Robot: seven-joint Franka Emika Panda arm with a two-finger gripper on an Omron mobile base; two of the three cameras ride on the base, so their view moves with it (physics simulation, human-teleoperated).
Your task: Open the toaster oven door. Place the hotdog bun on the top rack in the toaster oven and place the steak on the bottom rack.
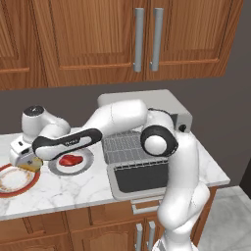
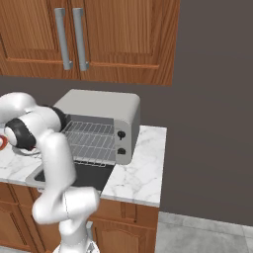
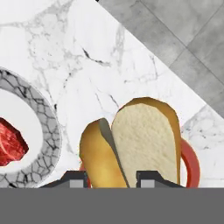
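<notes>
The tan hotdog bun (image 3: 144,140) sits between my gripper's (image 3: 113,180) two dark tips, which are shut on it just over the red plate (image 3: 191,162). From the left base view my gripper (image 1: 23,161) is at the counter's far left with the bun (image 1: 31,165) under it. The red steak (image 1: 70,160) lies on a grey marbled plate (image 1: 86,157) just to the right, seen also as steak (image 3: 11,146) at the hand view's left edge. The toaster oven (image 2: 99,106) stands with its door (image 1: 139,177) folded down and flat. Its top rack (image 2: 91,129) and bottom rack (image 2: 91,149) are bare.
My arm stretches from the right across the oven's front to the red plate (image 1: 11,192). Wooden cabinets (image 1: 98,39) hang above the marble counter (image 1: 73,188). The counter's front edge runs close to both plates, with the grey floor (image 3: 188,30) beyond it.
</notes>
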